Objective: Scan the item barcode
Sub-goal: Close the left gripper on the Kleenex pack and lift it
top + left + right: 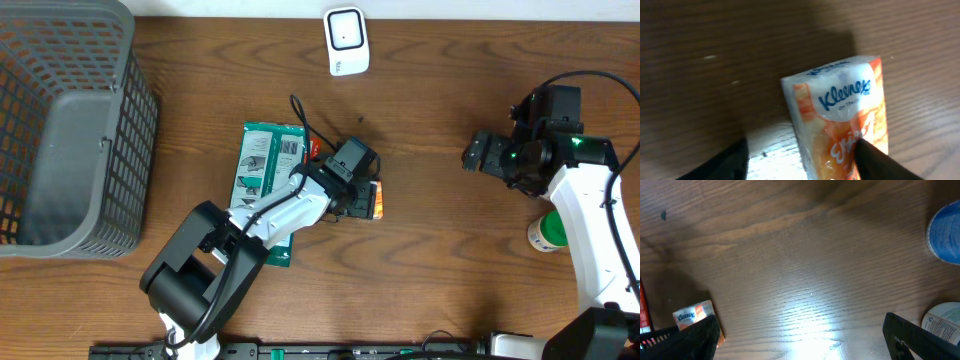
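My left pincer (801,145) hangs low over the tissue pack (840,115), which lies flat on the bench (450,280) near the middle, just right of a green package (262,165). The jaws stand partly open and grip nothing. One finger is clear of the pack with bare wood between them, and the other overlaps the pack's far edge, so I judge they are placed to straddle it for a pickup. The pack shows its logo face upward and no barcode is visible, so I take it the code is on a hidden side and the pack will need turning. The scanner (346,40), a small white unit, stands at the back edge of the bench, well apart from the pack and facing forward. The open wood between the two looks free for a carry. My right pincer (801,325) waits wide open and empty off to the right, away from that path. Beside it are a white labelled tub (547,233) and, in its wrist view, a blue lid (946,232). A grey basket (140,150) fills the left end. A thin black cable (300,115) curls just above the green package, close to my left arm, and could snag as I lift. The green package lies partly under that arm.
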Robot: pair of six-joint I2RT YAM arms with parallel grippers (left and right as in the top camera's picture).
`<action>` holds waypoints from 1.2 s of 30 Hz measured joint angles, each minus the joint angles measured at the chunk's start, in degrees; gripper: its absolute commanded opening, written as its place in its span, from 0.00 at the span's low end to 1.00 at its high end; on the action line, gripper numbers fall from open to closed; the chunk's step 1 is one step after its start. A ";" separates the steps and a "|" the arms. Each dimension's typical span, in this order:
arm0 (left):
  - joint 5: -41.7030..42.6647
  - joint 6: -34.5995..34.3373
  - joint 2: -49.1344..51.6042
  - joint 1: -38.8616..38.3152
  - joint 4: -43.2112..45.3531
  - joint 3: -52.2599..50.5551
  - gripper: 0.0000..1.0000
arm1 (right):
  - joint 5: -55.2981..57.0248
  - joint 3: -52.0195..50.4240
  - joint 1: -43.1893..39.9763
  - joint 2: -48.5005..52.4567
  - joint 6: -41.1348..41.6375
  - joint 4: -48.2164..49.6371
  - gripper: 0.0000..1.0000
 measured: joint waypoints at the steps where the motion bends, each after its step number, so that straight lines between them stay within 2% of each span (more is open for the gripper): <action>1: 0.52 -0.13 0.04 -0.02 0.20 0.00 0.50 | 0.00 0.00 0.00 0.00 0.00 -0.04 0.99; 4: 2.16 -0.76 0.07 -0.02 0.72 0.00 0.33 | 0.00 0.00 0.00 0.00 0.00 -0.02 0.99; 8: 3.48 -0.68 0.07 -0.04 1.16 0.00 0.19 | 0.00 0.00 0.00 0.02 0.00 0.00 0.99; 10: 3.65 -0.61 0.07 -0.02 1.27 0.00 0.08 | 0.00 0.00 0.00 0.00 0.00 -0.02 0.99; 21: 4.92 -0.63 -4.55 3.28 1.18 -0.31 0.07 | -0.02 0.00 0.00 0.00 0.00 -0.02 0.99; 30: 19.08 0.90 -14.58 14.73 0.07 -0.37 0.07 | 0.00 0.00 0.00 0.02 0.00 -0.02 0.99; 36: 22.12 6.43 -15.30 16.87 -4.81 -0.39 0.07 | 0.00 0.00 0.00 0.00 0.00 -0.02 0.99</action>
